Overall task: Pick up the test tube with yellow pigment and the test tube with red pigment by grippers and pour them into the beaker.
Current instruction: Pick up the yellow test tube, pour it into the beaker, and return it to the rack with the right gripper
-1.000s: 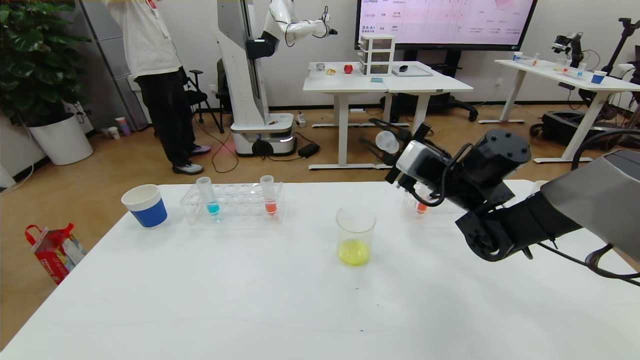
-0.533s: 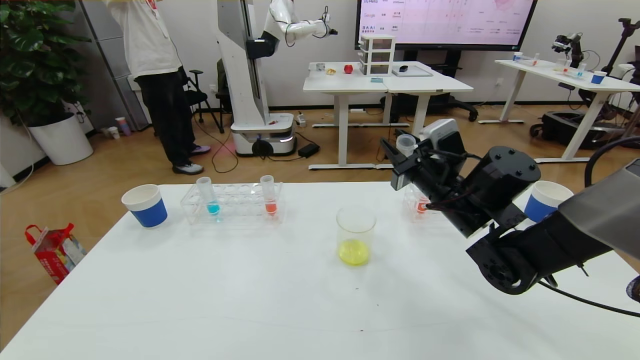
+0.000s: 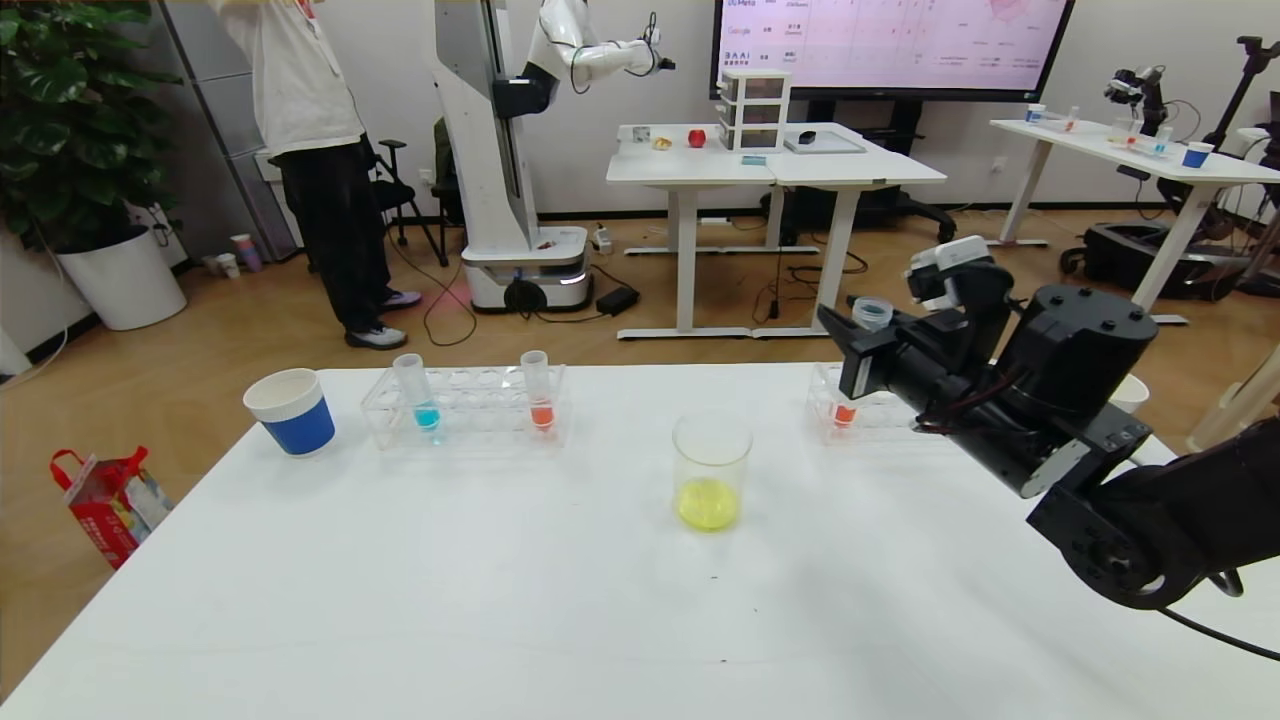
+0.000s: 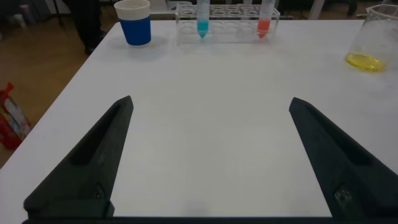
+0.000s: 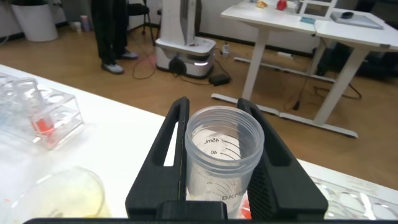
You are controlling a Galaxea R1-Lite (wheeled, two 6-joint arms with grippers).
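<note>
The right end effector (image 3: 868,330) clamped the emptied test tube with yellow pigment (image 3: 872,314) upright above the near rack (image 3: 860,413). At its 8 o'clock, the beaker (image 3: 711,470) held yellow liquid on the worktop (image 3: 500,600). The left end effector (image 4: 208,155) hung wide open.

Wood-plank floor (image 3: 150,370) thru the rm, pale wall (image 3: 640,100) at back. Big potted plant (image 3: 70,110) in white pot far left, w/ a person (image 3: 310,150) in white top & dark trousers standing nearby. A white robot tower (image 3: 500,160) on a wheeled base sits mid-rm, cables trailing on floor. Large wall screen (image 3: 890,45) lit pink-white above two white desks (image 3: 770,165) carrying a small drawer unit (image 3: 755,110) & bits. Another white desk (image 3: 1130,150) far right. Red bag (image 3: 105,500) on floor by the near desk (image 3: 500,600).
</note>
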